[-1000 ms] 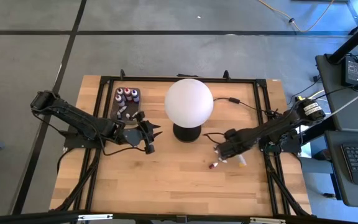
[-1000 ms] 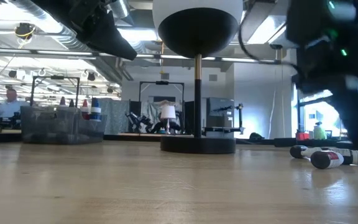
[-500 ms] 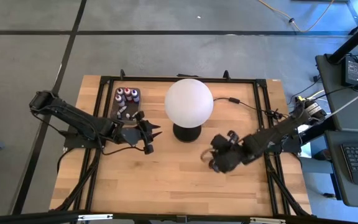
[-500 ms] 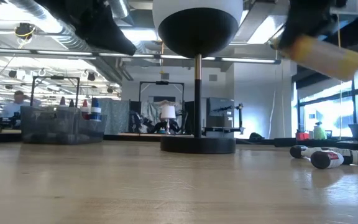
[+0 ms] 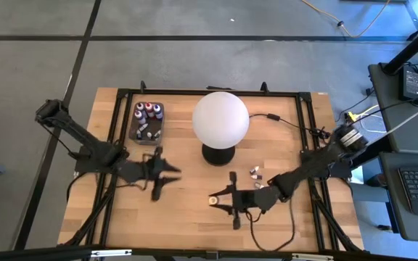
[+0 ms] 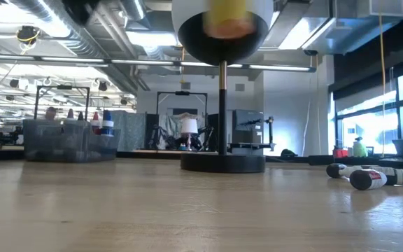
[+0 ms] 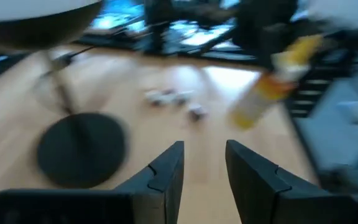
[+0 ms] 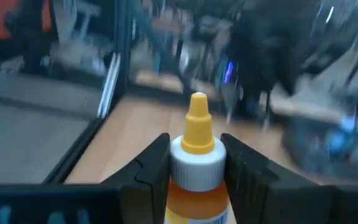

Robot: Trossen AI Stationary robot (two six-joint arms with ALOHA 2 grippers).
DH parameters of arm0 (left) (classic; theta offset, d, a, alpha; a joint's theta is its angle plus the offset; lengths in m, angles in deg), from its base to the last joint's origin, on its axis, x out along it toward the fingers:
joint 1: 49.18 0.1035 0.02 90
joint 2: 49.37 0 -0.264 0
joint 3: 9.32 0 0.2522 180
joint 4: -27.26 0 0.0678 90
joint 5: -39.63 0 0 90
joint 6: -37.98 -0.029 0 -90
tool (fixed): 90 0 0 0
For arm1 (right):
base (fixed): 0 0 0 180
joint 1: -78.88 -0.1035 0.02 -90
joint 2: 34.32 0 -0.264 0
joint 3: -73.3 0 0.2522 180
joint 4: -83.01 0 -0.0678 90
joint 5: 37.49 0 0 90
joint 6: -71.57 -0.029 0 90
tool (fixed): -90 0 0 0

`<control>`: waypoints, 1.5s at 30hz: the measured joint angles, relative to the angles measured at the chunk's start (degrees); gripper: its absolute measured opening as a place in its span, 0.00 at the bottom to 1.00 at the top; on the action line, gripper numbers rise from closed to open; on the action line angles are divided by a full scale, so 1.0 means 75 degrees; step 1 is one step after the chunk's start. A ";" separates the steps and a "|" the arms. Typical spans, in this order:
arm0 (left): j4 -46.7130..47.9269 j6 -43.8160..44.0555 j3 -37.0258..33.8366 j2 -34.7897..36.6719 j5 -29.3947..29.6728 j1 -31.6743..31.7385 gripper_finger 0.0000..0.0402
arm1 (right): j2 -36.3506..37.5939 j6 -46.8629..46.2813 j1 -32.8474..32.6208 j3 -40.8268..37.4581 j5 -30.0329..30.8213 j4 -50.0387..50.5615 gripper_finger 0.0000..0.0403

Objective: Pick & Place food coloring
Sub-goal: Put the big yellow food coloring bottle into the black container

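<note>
Food coloring bottle point(image 8: 194, 167), the taller orange one, is clamped in the right gripper point(image 5: 220, 201), which has swung from beside the lamp point(image 5: 220, 121) to mid-table. The left gripper point(image 5: 164, 176), fingers apart, has moved toward it, possibly for a handover.

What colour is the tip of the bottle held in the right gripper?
Yellow, above a white collar on the orange bottle; the right wrist view shows it best.

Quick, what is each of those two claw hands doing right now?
Left gripper: open, holding nothing, over the table to the left of the lamp.
Right gripper: fingers shut on the orange bottle.
</note>
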 joint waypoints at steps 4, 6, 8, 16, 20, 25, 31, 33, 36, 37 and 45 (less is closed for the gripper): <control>-0.0663 -0.0327 0.0000 -0.0004 0.0207 -0.1139 0.29 | -0.1082 0.0604 0.0444 0.0033 -0.0591 -0.2394 0.31; -0.0883 -0.0467 0.0000 -0.0006 0.0403 -0.1638 0.28 | -0.1651 0.0584 0.0739 0.0170 -0.1254 -0.2978 0.31; -0.1160 -0.0595 0.0000 -0.0006 0.0551 -0.2081 0.28 | -0.2193 0.0596 0.1026 0.0424 -0.1754 -0.3319 0.31; -0.1665 -0.0894 0.0000 0.0000 0.0730 -0.3167 0.29 | -0.3692 0.1141 0.2010 0.2014 -0.2971 -0.3506 0.32; -0.1711 -0.0892 0.0000 0.0000 0.1207 -0.3315 0.28 | -0.4351 0.1168 0.2360 0.2760 -0.3259 -0.3493 0.32; -0.1717 -0.0776 0.0001 0.0000 0.1371 -0.3325 0.28 | -0.5176 0.0574 0.2853 0.3607 -0.3620 -0.3269 0.32; -0.1717 -0.0775 0.0003 0.0000 0.1418 -0.3322 0.29 | -0.5962 -0.0074 0.3185 0.4243 -0.3755 -0.3170 0.32; -0.1717 -0.0774 0.0000 0.0000 0.1502 -0.3319 0.29 | -0.6111 -0.0233 0.3253 0.4302 -0.3761 -0.3188 0.32; -0.1694 -0.0775 0.0000 0.0000 0.1569 -0.3305 0.28 | -0.6261 -0.0459 0.3346 0.4334 -0.3758 -0.3222 0.32; -0.1668 -0.0775 0.0000 0.0000 0.1578 -0.3307 0.28 | -0.6264 -0.0526 0.3370 0.4340 -0.3749 -0.3212 0.32; -0.1655 -0.0842 0.0000 0.0000 0.1668 -0.3307 0.29 | -0.6279 -0.0806 0.3410 0.4347 -0.3668 -0.3136 0.37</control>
